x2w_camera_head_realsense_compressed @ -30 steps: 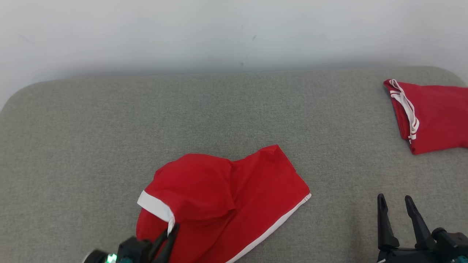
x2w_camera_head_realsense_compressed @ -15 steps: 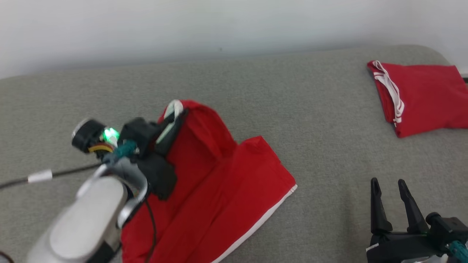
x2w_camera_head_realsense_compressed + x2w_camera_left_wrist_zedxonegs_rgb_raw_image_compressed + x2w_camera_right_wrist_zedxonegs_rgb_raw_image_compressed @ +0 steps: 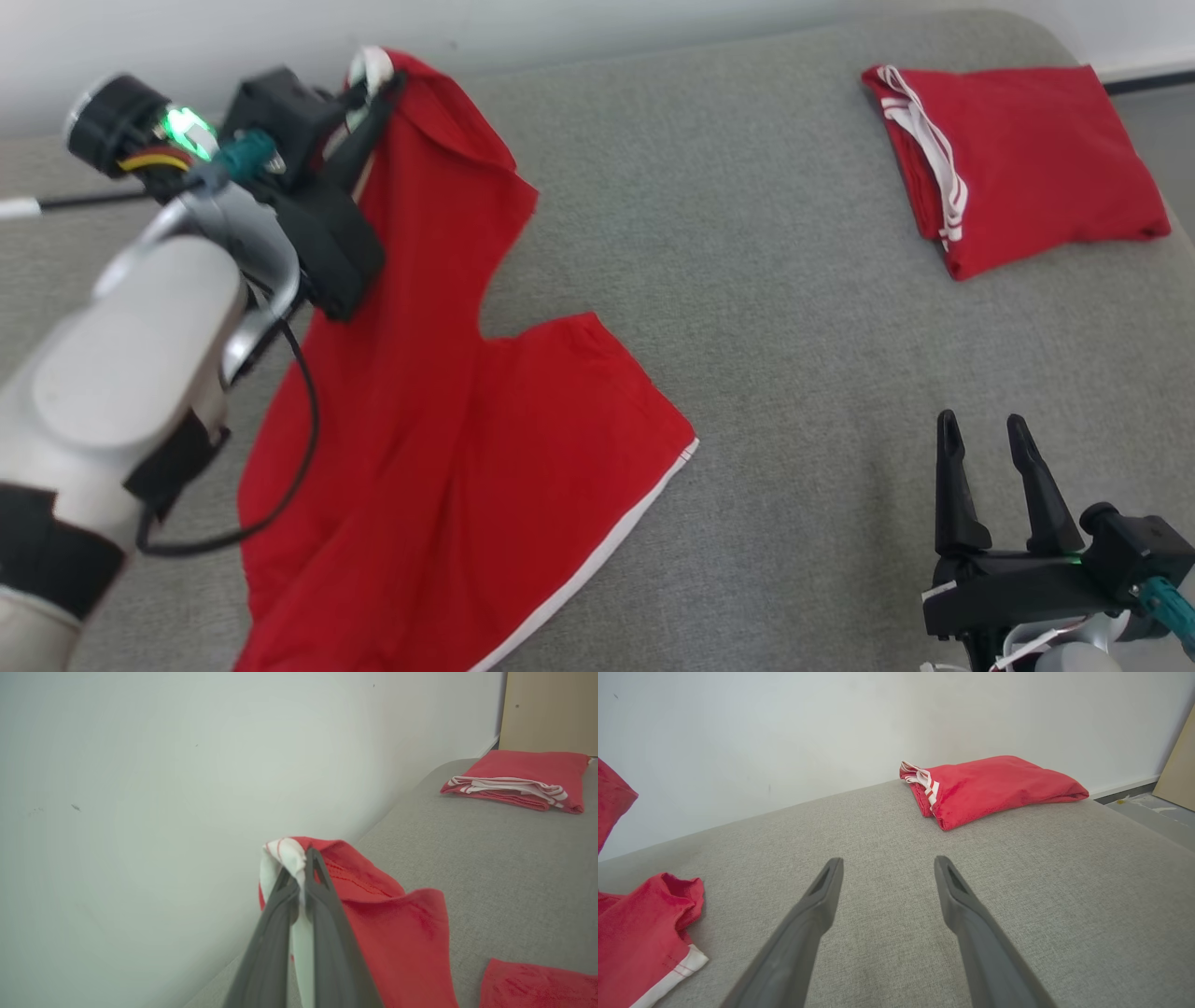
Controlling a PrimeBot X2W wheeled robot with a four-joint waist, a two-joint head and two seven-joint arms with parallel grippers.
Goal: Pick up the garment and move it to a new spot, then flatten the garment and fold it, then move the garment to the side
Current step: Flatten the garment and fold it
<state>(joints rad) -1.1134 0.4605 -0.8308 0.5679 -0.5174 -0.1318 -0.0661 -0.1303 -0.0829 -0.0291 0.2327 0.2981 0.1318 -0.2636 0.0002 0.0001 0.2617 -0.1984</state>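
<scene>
Pinching white trim of garment (image 3: 373,910) in wrist view, left tool (image 3: 299,870)

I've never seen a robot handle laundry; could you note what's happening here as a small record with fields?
Surface: grey cushion
Left gripper: shut on the white-trimmed edge of the red garment, holding it raised
Its lower part: lies on the cushion
Right gripper: open, empty, over the cushion
Folded red clothes: far right of the cushion
</scene>
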